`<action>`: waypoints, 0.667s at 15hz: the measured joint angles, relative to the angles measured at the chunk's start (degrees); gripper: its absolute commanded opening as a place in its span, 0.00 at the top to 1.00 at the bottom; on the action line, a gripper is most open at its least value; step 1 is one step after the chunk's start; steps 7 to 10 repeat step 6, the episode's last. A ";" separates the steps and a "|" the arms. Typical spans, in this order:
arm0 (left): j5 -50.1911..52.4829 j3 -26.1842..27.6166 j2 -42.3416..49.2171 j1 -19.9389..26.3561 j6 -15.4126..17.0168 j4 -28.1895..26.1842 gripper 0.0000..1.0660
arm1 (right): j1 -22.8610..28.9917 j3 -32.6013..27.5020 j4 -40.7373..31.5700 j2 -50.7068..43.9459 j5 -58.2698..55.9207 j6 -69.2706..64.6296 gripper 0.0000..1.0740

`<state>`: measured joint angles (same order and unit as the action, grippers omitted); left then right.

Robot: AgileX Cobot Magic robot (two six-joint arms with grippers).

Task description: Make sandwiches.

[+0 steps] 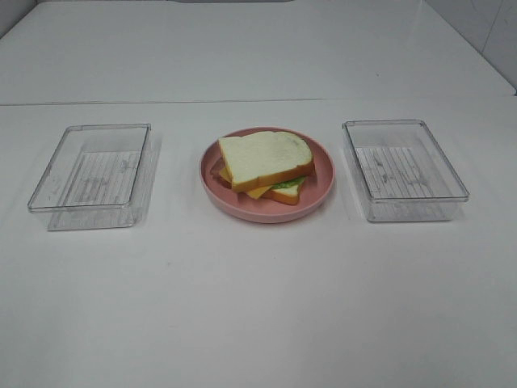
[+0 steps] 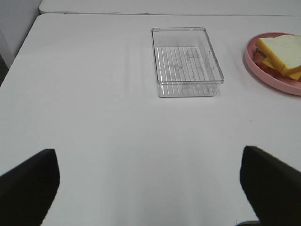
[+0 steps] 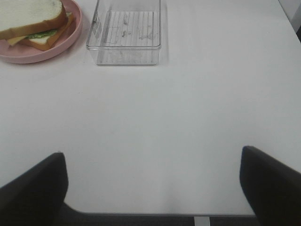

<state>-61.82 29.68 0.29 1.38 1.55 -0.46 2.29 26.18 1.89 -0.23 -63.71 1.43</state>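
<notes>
Your left gripper (image 2: 149, 188) stands with its jaws spread as wide as they go and nothing between them; only bare white table (image 1: 258, 307) shows in the gap. Your right gripper (image 3: 153, 186) is the same: jaws fully apart, holding nothing, bare table between the fingers.

The sandwich (image 1: 266, 166) sits on the pink plate (image 1: 242, 202) in the middle of the table, well apart from both grippers. It is stacked: a white slice with orange-brown crust on top, yellow cheese and green lettuce poking out at the near edge, and a second slice beneath. The top slice lies slightly skewed over the lower one.

From your left jaws, the left tray (image 2: 187, 61) lies ahead, a little toward the right finger's side, well clear of the fingertips. The sandwich (image 2: 282, 54) and plate (image 2: 268, 77) are farther out beyond the right finger, cut off by the frame edge.

From your right jaws, the right tray (image 3: 126, 35) lies ahead, a little toward the left finger's side, again well clear. The sandwich (image 3: 33, 21) and plate (image 3: 42, 54) sit just beside that tray, out past the left finger.

Both trays are clear plastic with ribbed floors. In the high view, the left tray (image 1: 93, 174) and right tray (image 1: 404, 166) flank the plate, each near it but not touching.
</notes>
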 measured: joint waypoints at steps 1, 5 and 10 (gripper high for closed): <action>0.00 0.00 0.00 0.00 0.00 0.00 0.08 | 0.00 0.00 0.00 0.00 0.00 0.00 0.10; 0.00 0.00 0.00 0.00 0.00 0.00 0.08 | 0.00 0.00 0.00 0.00 0.00 0.00 0.10; 0.00 0.00 0.00 0.00 0.00 0.00 0.08 | 0.00 0.00 0.00 0.00 0.00 0.00 0.10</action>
